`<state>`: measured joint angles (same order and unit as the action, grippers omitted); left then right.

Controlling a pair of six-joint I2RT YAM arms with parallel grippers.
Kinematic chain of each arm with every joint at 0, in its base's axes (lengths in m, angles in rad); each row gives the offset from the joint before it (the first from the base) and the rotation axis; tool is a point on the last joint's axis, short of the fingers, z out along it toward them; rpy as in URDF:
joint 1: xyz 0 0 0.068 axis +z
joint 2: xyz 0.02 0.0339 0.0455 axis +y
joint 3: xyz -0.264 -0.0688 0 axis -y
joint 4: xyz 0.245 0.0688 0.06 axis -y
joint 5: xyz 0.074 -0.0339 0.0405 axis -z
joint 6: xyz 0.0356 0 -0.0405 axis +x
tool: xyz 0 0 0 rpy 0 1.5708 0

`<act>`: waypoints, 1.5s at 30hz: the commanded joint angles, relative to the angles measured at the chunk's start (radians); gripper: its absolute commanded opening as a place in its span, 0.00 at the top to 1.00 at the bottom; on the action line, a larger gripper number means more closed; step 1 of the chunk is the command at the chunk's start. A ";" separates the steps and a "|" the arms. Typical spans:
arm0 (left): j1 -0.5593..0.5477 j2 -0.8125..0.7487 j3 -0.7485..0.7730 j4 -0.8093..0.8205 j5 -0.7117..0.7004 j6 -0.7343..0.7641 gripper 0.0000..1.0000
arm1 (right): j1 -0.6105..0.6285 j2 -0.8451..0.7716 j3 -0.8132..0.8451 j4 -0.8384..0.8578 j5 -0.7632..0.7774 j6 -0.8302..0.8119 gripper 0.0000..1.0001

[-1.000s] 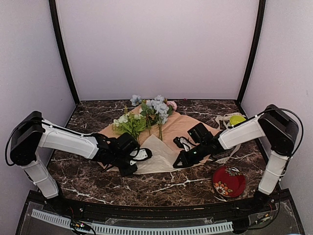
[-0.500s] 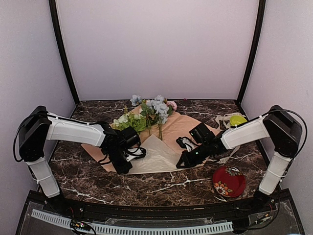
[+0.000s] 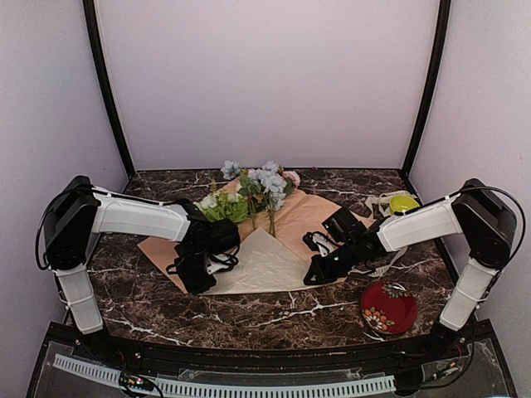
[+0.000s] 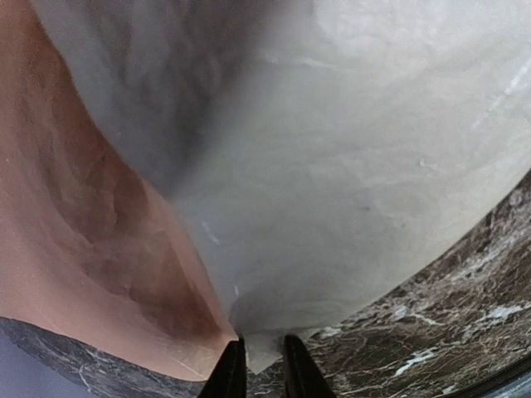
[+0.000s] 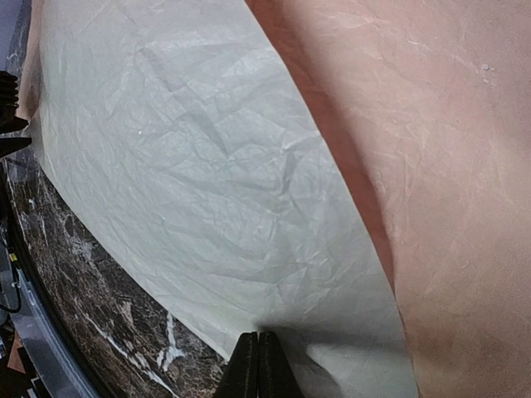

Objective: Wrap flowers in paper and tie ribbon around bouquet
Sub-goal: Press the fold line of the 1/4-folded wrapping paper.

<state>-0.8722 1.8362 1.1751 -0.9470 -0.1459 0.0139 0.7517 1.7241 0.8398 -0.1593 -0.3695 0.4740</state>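
Wrapping is under way: the paper point(image 3: 264, 264) lies on the surface point(image 3: 249, 313), its near flap folded cream-side up, with the flowers point(image 3: 249, 197) on its far end. The left pincer point(image 4: 257, 365) — part open — is at the flap's corner, and the right pincer point(image 5: 258, 352) is clenched on its edge. The next move, I judge, calls for the left to move right along the flap.

We see soft, even light from above in the top view, faint shadows on the table point(image 3: 274, 311), our left wrist view blurred over the paper point(image 4: 348, 166), its fold dark, right wrist view crisp.
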 commanded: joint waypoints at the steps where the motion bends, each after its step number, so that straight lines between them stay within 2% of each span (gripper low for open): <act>1: 0.009 0.020 0.049 -0.099 -0.089 -0.041 0.83 | -0.006 0.007 -0.002 -0.099 0.068 0.009 0.97; 4: 0.009 -0.013 0.069 -0.111 -0.140 -0.051 0.84 | -0.004 0.013 0.004 -0.113 0.082 0.010 0.97; 7: 0.009 -0.138 0.067 -0.001 -0.136 -0.011 0.82 | 0.005 0.026 0.016 -0.123 0.090 0.020 0.97; 10: -0.006 -0.262 0.066 0.148 -0.065 0.047 0.79 | 0.021 0.044 0.046 -0.161 0.132 0.038 0.97; 12: -0.016 -0.314 0.035 0.303 0.012 0.057 0.77 | 0.031 0.051 0.059 -0.181 0.165 0.066 0.97; 14: -0.018 -0.303 -0.015 0.471 0.145 0.057 0.75 | 0.036 0.054 0.069 -0.198 0.191 0.104 0.97; 16: -0.031 -0.231 -0.018 0.553 0.212 0.060 0.73 | 0.047 0.055 0.090 -0.224 0.227 0.144 0.98; 21: -0.084 -0.002 0.114 0.577 0.113 0.169 0.68 | 0.091 0.070 0.156 -0.304 0.306 0.235 0.98; 24: -0.090 0.098 0.192 0.491 0.074 0.208 0.67 | 0.106 0.088 0.204 -0.380 0.348 0.293 0.99; 31: -0.090 0.125 0.209 0.433 0.045 0.223 0.66 | 0.124 0.031 0.205 -0.481 0.428 0.455 1.00; 34: -0.090 0.133 0.214 0.423 0.048 0.237 0.66 | 0.129 0.016 0.207 -0.516 0.440 0.492 0.95; 40: -0.090 0.136 0.215 0.419 0.040 0.243 0.66 | 0.130 0.036 0.224 -0.667 0.517 0.541 0.96; 44: -0.090 0.138 0.229 0.419 0.069 0.268 0.66 | 0.130 -0.014 0.238 -0.683 0.528 0.533 0.90; 45: -0.090 0.139 0.230 0.420 0.082 0.274 0.65 | 0.130 -0.037 0.237 -0.683 0.539 0.544 0.82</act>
<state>-0.9630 1.9781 1.3758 -0.5034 -0.0937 0.2554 0.8730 1.7554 1.0634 -0.7490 0.1066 0.9813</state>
